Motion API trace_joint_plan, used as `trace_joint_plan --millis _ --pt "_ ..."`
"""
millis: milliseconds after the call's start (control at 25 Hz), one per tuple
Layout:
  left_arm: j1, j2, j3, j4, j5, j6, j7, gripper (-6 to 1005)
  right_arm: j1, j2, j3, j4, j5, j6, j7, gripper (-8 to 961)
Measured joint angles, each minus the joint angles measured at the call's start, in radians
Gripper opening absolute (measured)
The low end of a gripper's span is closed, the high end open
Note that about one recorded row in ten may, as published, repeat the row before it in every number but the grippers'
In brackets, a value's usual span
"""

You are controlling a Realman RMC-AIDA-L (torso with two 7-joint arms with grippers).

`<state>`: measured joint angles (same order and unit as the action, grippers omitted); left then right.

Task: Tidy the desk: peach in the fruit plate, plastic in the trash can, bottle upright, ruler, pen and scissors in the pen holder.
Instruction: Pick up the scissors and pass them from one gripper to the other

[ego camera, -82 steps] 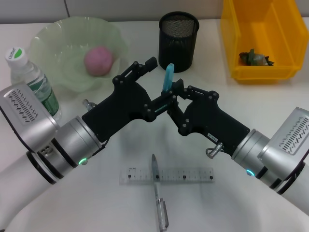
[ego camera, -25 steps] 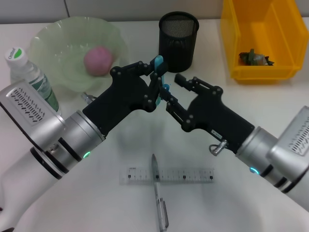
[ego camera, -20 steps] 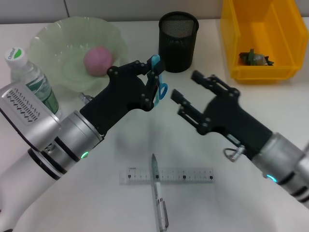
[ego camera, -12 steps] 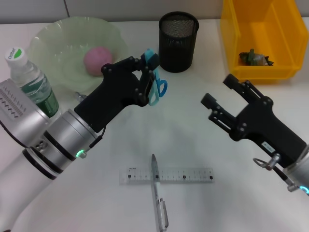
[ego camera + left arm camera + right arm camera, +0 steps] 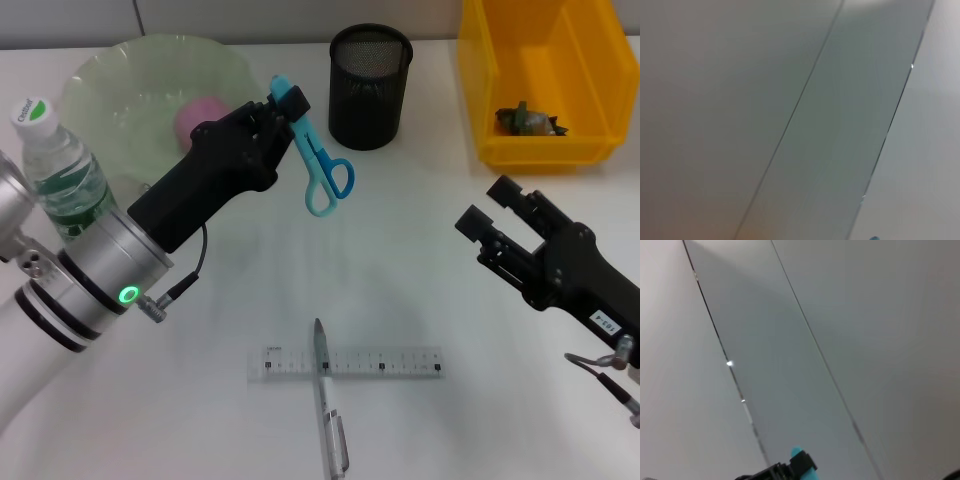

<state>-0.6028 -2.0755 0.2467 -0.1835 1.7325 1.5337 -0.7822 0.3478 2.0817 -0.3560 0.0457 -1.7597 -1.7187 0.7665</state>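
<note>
Holding the blue scissors (image 5: 318, 160) by the blade end, the left gripper (image 5: 281, 112) is raised above the table (image 5: 420, 270), between the fruit plate (image 5: 150, 90) and the pen holder (image 5: 370, 72). Its fingers are clamped on the scissors, and the handle loops hang down toward the right, free in the air. Behind this gripper the pink peach (image 5: 200, 115) lies in the fruit plate, partly hidden by the black gripper body. The bottle (image 5: 55, 170) stands upright at the left edge, just beside the plate and the silver part of the left arm.

The right gripper (image 5: 495, 225) is well apart from the scissors, raised above the right side of the table, with its two fingers spread and nothing between them. Beyond it stands the yellow trash can (image 5: 590, 90), with a crumpled piece of plastic (image 5: 528, 120) inside.

Near the front of the table the clear ruler (image 5: 400, 362) lies flat, and the pen (image 5: 330, 415) lies across it, touching it. In the right wrist view a small part of the scissors' blue tip appears at the edge; the left wrist view gives only plain grey surfaces.
</note>
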Motion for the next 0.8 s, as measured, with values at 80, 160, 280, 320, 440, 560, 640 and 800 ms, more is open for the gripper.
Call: trace_joint_plan --millis 80,160,280,320,440,560,640,800 --pt "0.000 0.000 0.000 0.011 0.006 0.009 -0.043 97 0.001 0.000 0.000 -0.050 -0.037 -0.009 0.108 756" --pt "0.004 0.001 -0.002 0.032 0.011 0.033 -0.155 97 0.005 -0.001 0.000 -0.093 -0.076 -0.019 0.199 755" --pt "0.024 -0.001 -0.020 0.035 0.004 0.056 -0.255 97 0.012 -0.002 0.000 -0.147 -0.125 -0.030 0.305 755" --pt "0.027 -0.001 -0.025 0.034 0.003 0.060 -0.269 98 0.015 -0.002 0.000 -0.158 -0.133 -0.033 0.335 755" --pt "0.037 -0.003 -0.050 0.029 0.003 0.069 -0.320 100 0.032 -0.006 0.000 -0.168 -0.137 -0.043 0.421 755" --pt "0.044 -0.004 -0.073 0.010 0.004 0.071 -0.444 103 0.058 -0.009 -0.004 -0.169 -0.142 -0.053 0.509 755" --pt "0.042 -0.004 -0.077 0.000 0.004 0.071 -0.468 105 0.077 -0.011 -0.017 -0.171 -0.147 -0.058 0.567 755" --pt "0.037 -0.005 -0.092 -0.037 0.004 0.069 -0.522 108 0.107 -0.012 -0.035 -0.190 -0.147 -0.078 0.671 756"
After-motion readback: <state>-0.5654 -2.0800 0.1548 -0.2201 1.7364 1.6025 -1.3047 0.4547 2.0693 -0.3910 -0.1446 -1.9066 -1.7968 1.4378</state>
